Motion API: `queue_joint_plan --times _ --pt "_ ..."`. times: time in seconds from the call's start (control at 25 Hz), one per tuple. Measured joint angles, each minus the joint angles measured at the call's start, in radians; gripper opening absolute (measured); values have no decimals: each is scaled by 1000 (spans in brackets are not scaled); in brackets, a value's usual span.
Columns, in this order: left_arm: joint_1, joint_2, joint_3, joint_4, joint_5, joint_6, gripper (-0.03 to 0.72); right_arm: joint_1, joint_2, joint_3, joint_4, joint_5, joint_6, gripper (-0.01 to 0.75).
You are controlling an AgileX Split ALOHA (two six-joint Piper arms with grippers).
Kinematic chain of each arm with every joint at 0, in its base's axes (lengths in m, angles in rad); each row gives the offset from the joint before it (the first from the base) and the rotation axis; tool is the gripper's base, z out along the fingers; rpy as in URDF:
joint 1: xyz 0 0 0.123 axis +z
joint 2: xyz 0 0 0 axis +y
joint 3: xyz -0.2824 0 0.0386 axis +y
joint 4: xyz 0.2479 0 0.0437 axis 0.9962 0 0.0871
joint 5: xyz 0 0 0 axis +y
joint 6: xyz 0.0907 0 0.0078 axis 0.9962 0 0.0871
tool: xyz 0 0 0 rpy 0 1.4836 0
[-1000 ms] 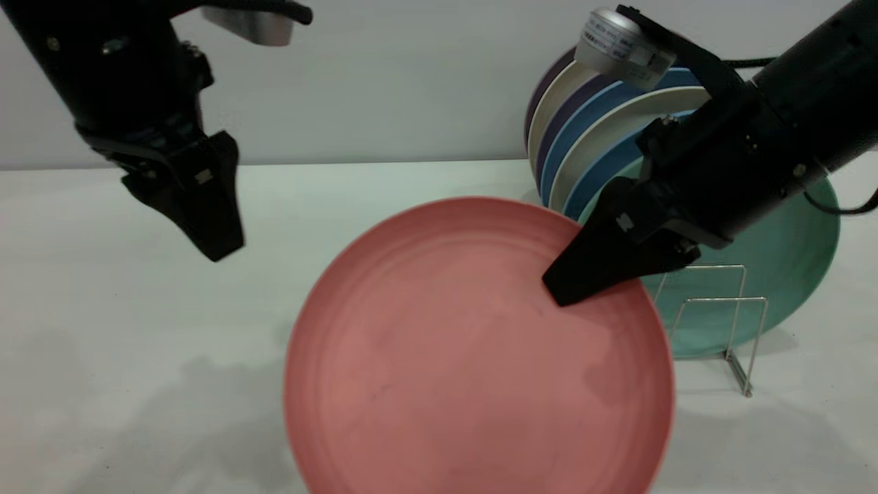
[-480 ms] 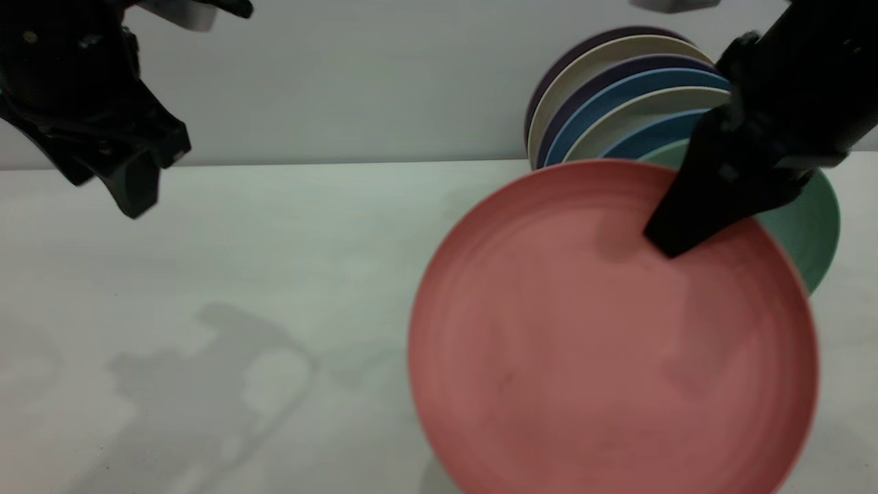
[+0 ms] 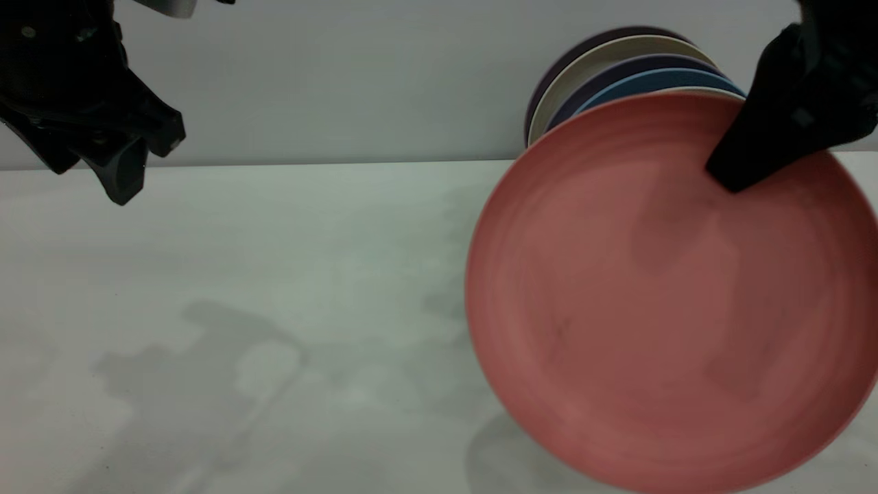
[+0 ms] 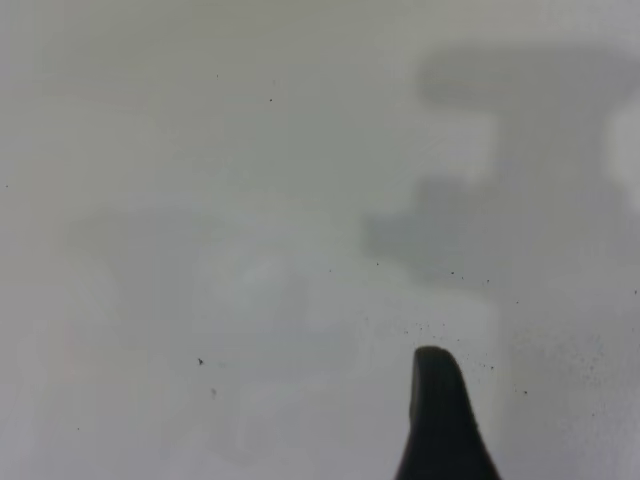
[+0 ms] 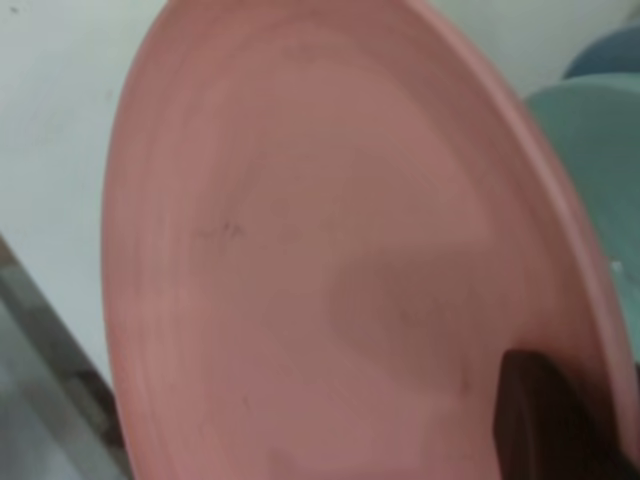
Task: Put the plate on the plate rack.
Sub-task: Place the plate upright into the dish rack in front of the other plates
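The salmon-pink plate (image 3: 658,295) hangs tilted on edge above the table at the right, its face toward the exterior camera. My right gripper (image 3: 730,180) is shut on its upper rim, one dark finger (image 5: 535,415) lying on the plate's inner face (image 5: 330,260). The plate covers the wire plate rack, which is hidden in every view. My left gripper (image 3: 123,185) is raised at the far left, away from the plate and holding nothing; its wrist view shows only bare table.
Behind the pink plate several plates (image 3: 610,62) stand on edge against the back wall: purple, cream and blue. The teal plate (image 5: 590,150) sits just behind the pink plate's rim. The white table (image 3: 274,274) runs left of the plate.
My right gripper has carried the pink plate up and to the right, so it now covers the teal plate and the rack. The left arm has pulled back up and to the left.
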Motion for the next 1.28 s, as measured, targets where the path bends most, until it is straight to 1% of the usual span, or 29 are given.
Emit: queue_joint_plan --times 0.24,0.4,0.56,0.72,0.88,1.04,1.28 --pt "1 0 0 1 -11 -1 515 0 -20 0 -83 -8 11 51" --pt "1 0 0 1 -38 -1 490 0 -34 0 -168 -20 42 51" --pt "1 0 0 -13 -67 3 433 0 -63 0 -239 -46 71 51" --pt "1 0 0 -92 -86 71 365 4 -80 0 -279 -61 76 51" --pt "1 0 0 -198 -87 171 299 54 -94 0 -379 -83 84 51" --pt "1 0 0 -270 -87 239 252 107 -102 0 -506 -111 151 50" --pt "1 0 0 -303 -82 293 240 183 -105 0 -770 -113 299 50"
